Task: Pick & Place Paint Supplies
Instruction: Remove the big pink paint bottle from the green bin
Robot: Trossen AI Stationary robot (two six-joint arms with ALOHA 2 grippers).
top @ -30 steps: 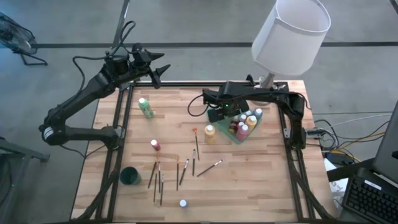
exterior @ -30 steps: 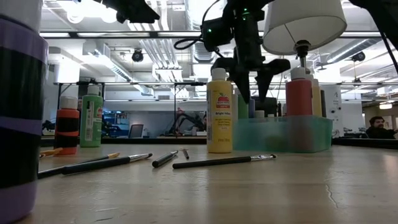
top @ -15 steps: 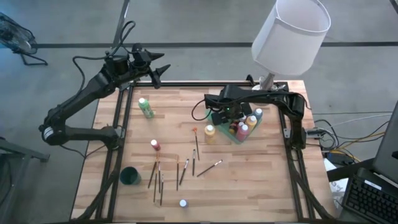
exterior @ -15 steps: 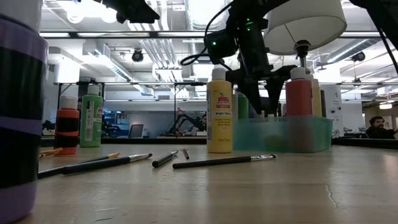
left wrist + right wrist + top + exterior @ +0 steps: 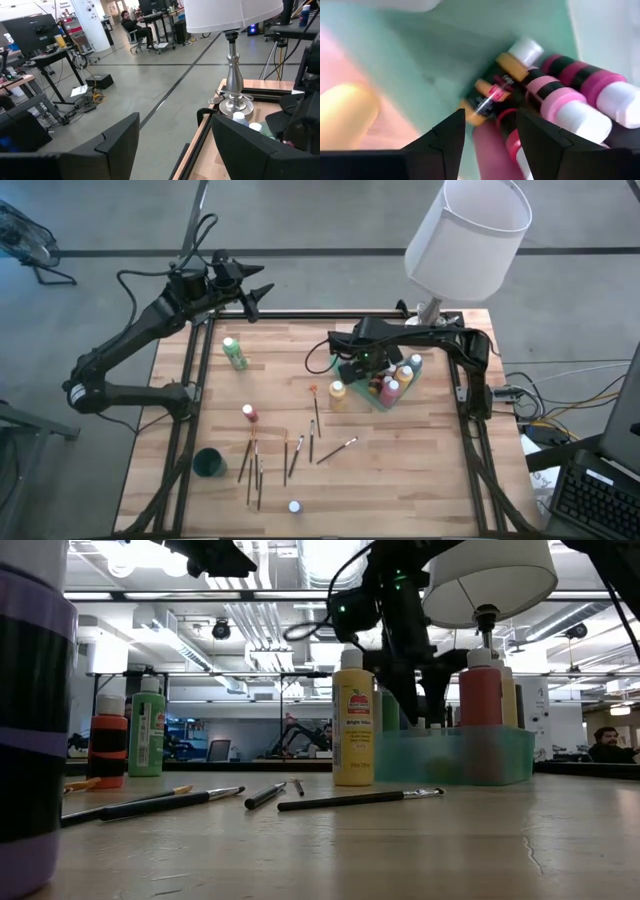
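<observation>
The right gripper (image 5: 366, 371) is lowered into the green tray (image 5: 412, 376) with jaws parted; whether a bottle is touched cannot be told. Pink bottles (image 5: 580, 95) lie just ahead. A yellow bottle (image 5: 338, 393) stands beside the tray. Brushes (image 5: 300, 452) lie across the surface. The left gripper (image 5: 255, 294) is held released past the far edge

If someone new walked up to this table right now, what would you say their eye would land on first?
Probably the right gripper, lowered into the translucent green tray of paint bottles near the table's right side, just beyond a yellow bottle. Next, the big white lamp at the far right corner, and the thin brushes scattered across the near middle of the table. The left gripper hangs idle, open, over the far left edge.
</observation>
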